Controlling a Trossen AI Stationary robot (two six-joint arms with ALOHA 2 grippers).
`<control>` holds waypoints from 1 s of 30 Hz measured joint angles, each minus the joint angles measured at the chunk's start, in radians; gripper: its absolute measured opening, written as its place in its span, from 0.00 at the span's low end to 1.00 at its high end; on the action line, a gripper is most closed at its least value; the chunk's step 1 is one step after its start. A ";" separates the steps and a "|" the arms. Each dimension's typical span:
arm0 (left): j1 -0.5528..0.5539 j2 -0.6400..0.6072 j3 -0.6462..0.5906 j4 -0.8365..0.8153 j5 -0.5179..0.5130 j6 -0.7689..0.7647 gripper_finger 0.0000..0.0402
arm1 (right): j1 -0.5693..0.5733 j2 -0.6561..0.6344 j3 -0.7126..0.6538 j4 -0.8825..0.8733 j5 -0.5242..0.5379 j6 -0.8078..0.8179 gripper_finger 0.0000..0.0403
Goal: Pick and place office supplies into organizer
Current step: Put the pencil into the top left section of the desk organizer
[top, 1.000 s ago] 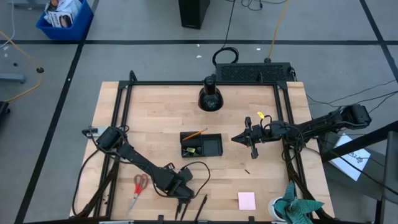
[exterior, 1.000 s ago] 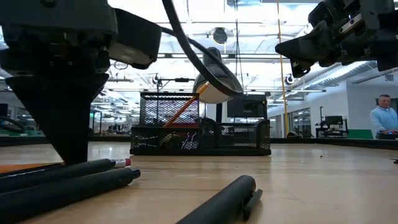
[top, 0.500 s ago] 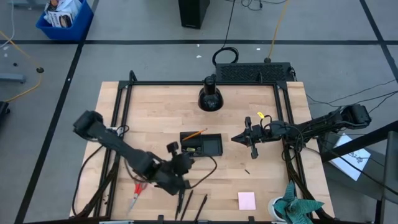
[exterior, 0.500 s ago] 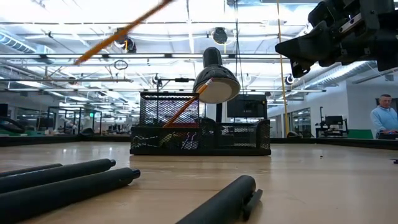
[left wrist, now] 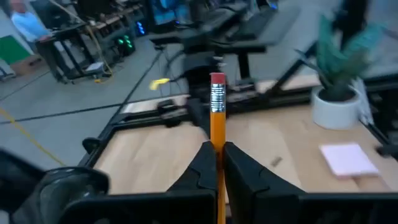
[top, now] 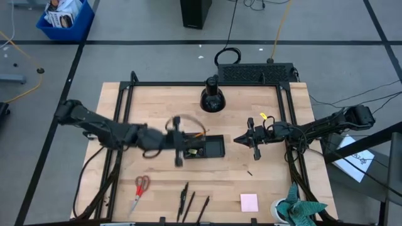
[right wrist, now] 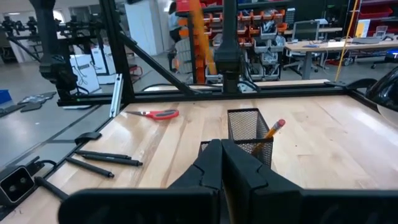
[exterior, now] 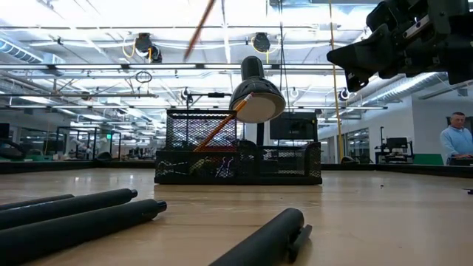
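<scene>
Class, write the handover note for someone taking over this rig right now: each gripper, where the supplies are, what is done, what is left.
Left gripper: shut on an orange pencil, raised by the organizer's left end.
Right gripper: shut, empty, waiting just right of the organizer.
Done: one pencil leans in the organizer, with small items beside it.
Left: red-handled scissors, four dark pens and the pink sticky-note pad along the table's near edge.

left arm: matte black, chunky rounded links, black cable looped at the wrist | right arm: same black build, cable along the links | fingers: dark, wedge-shaped, tapered
</scene>
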 joint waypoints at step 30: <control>0.323 0.171 -0.342 0.409 0.342 -0.092 0.04 | 0.000 0.000 0.000 0.023 0.005 -0.026 0.00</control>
